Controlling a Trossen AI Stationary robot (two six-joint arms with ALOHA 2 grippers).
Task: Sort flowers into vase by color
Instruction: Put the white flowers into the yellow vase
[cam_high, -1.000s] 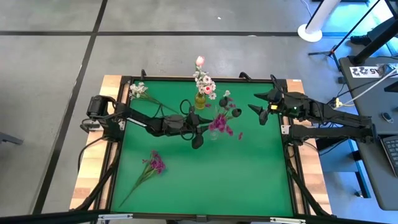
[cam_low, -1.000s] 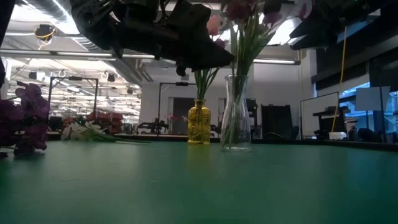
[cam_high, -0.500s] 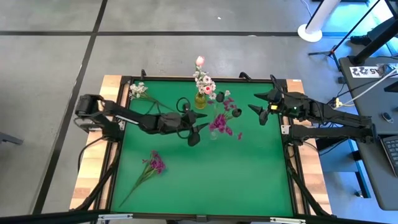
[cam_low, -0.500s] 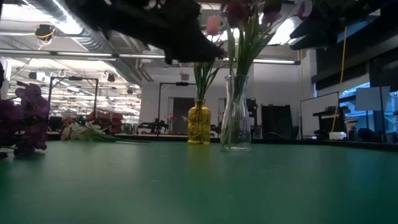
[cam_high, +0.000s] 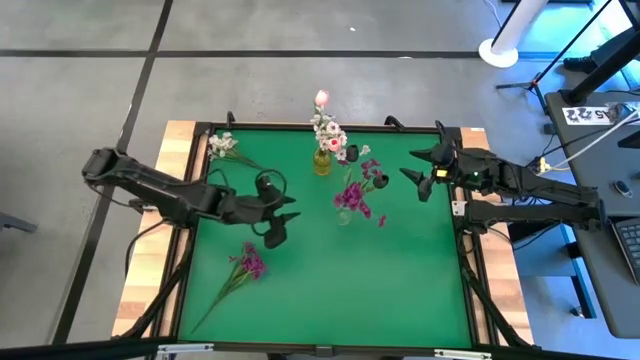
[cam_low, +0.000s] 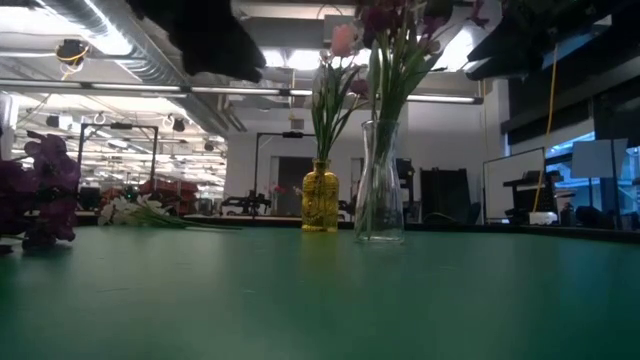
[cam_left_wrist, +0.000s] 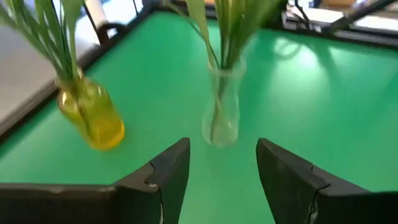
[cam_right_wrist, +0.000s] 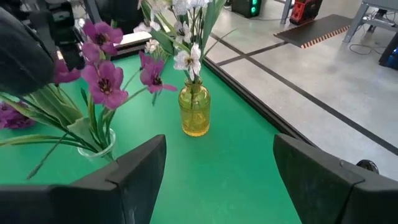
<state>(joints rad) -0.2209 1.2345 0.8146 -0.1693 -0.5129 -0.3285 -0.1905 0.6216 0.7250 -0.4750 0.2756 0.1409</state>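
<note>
purple flowers (cam_high: 355, 196) stand in the clear vase (cam_low: 380, 185), white ones in the yellow vase (cam_low: 319, 197). two bunches wait: purple one (cam_high: 249, 263) near left, white one (cam_high: 221, 145) far left. left gripper (cam_high: 281, 226) and right gripper (cam_high: 420, 172) hang open, empty.

So the left gripper (cam_high: 279, 226) lets go and is backing off from the clear vase (cam_high: 344, 213), now empty and partway toward the loose purple sprig (cam_high: 250, 263).

Left gripper (cam_high: 281, 227) and right gripper (cam_high: 418, 177) hover, jaws apart.
</note>
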